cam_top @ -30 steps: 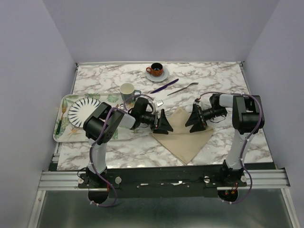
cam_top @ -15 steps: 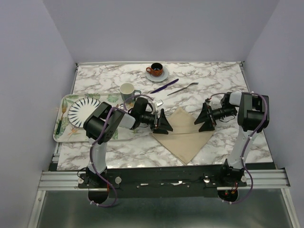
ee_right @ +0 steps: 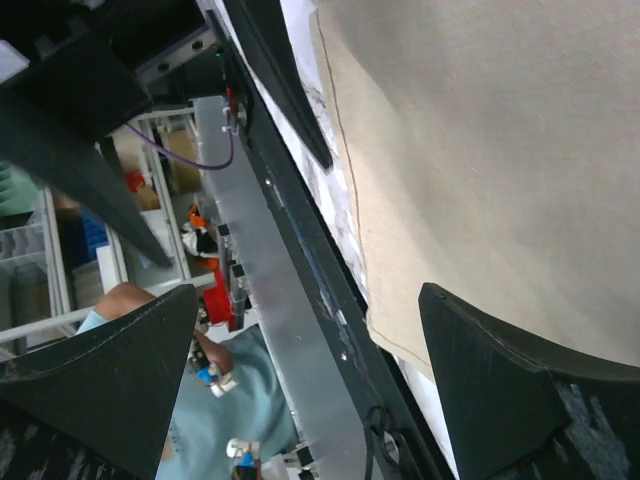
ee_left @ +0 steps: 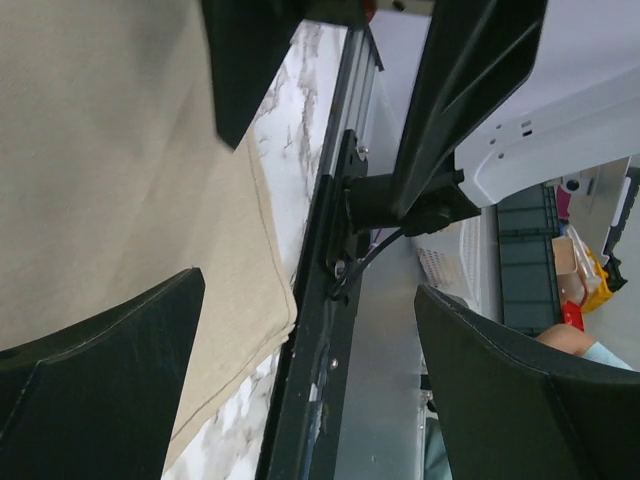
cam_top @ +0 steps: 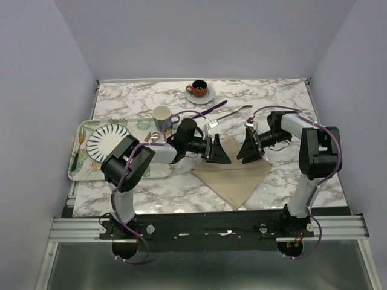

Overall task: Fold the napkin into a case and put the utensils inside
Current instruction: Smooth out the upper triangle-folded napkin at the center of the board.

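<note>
Your left gripper (cam_top: 219, 151) stands with its jaws spread as wide as they go and nothing between them. Its wrist view shows cloth, the table edge and what lies beyond it in the gap. Your right gripper (cam_top: 249, 148) is the same, fully spread and empty-handed. The two face each other, close together, over the far corner of the napkin (cam_top: 233, 180). That reads as a set-up for a two-handed fold, with each side ready to take an edge of the same corner. Whether any fingertip already rests on the cloth, you cannot tell from these views.

The napkin lies flat on the table (cam_top: 139, 99) as a diamond, with one corner pointing away from the bases and one toward them. A line runs across its middle, which is either a crease or the edge of a folded layer. It is no case yet, so the folding step is the one in hand.

The knife (cam_top: 213, 107) and fork (cam_top: 234, 112) lie beyond the napkin, near each other and clear of the cloth. That leaves the fold unobstructed and keeps both within reach for loading afterwards.

The mug (cam_top: 162, 115) and tray (cam_top: 81, 158) sit off to your left, out of the way.

The cloth is soft. I expect it to slip or bunch if one side pinches before the other.
</note>
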You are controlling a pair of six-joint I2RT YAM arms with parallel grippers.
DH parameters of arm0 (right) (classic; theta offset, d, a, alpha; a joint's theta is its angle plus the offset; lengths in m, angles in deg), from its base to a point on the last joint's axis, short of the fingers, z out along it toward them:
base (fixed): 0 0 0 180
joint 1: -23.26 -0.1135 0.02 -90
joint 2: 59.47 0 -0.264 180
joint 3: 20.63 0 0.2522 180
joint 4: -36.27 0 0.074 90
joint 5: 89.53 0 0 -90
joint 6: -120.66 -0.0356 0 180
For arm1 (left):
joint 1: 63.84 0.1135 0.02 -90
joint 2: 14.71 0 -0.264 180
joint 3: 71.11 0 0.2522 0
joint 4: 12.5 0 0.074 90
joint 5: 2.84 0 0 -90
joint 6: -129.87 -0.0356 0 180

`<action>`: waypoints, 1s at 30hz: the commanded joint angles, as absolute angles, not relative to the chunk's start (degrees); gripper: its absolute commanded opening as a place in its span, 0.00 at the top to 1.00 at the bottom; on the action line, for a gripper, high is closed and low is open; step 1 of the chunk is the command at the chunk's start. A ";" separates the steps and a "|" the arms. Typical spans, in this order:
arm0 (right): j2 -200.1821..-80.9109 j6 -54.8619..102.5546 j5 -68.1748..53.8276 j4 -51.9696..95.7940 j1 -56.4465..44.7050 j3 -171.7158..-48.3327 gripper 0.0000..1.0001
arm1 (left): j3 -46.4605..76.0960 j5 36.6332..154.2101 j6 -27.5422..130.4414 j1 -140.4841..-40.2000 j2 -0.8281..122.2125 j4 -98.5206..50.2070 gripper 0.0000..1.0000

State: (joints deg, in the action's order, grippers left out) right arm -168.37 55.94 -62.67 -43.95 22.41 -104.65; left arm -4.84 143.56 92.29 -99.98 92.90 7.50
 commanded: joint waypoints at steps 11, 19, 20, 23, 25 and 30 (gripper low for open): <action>-182.24 52.10 -62.81 -36.64 22.81 -104.70 0.00 | -9.26 140.86 96.12 -97.33 102.35 11.27 0.03; -186.12 55.18 -61.59 -41.74 27.02 -105.40 0.01 | -12.96 139.99 94.28 -96.89 102.80 9.86 0.03; -185.77 55.36 -60.80 -42.00 27.56 -105.49 0.01 | -13.58 139.63 94.10 -96.72 102.62 9.43 0.03; -185.24 57.28 -59.66 -44.81 29.32 -106.37 0.01 | -14.37 138.76 93.83 -96.36 102.27 8.90 0.03; -184.45 58.34 -59.13 -47.18 30.02 -106.64 0.01 | -14.46 138.58 93.66 -96.45 101.13 9.16 0.03; -178.14 62.21 -56.06 -52.62 30.11 -110.57 0.24 | -14.29 138.66 94.89 -98.73 96.39 10.21 0.10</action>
